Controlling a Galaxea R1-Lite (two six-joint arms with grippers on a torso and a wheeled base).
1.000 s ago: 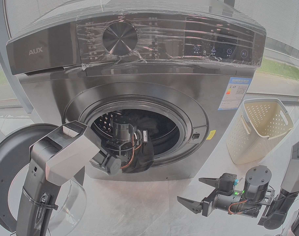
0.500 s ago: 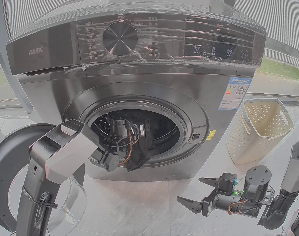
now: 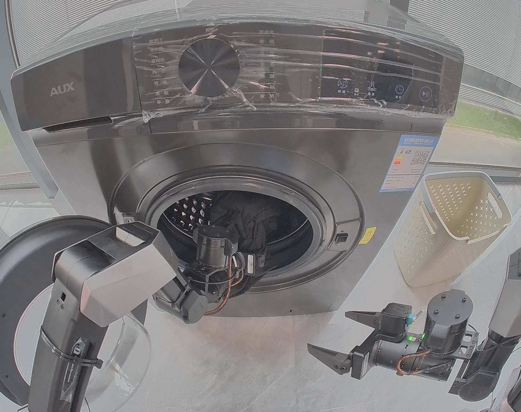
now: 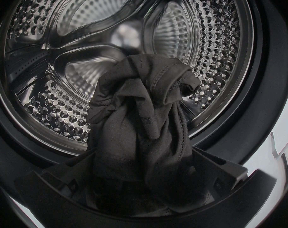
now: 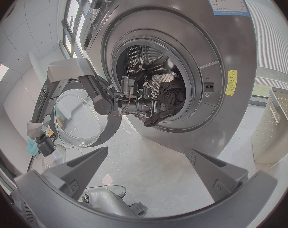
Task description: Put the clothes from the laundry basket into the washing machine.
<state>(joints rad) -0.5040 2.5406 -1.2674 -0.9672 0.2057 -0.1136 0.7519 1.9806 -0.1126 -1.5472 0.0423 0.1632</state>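
hanging partly over the door rim since earlier, the black garment [image 4: 140, 121] sat bunched in the mouth of the washing machine [image 3: 272, 138], between the spread fingers of the released left gripper [image 4: 144, 162], while the right gripper [image 3: 329, 331] hung unclenched above the floor [image 3: 260, 356].

Daylight floods in from the windows [image 3: 495, 121] behind — bright, with soft shadows. Glare streaks the washer [image 3: 260, 138] panel's film and the drum [image 4: 128, 38] — wrist views bend and darken at their edges.
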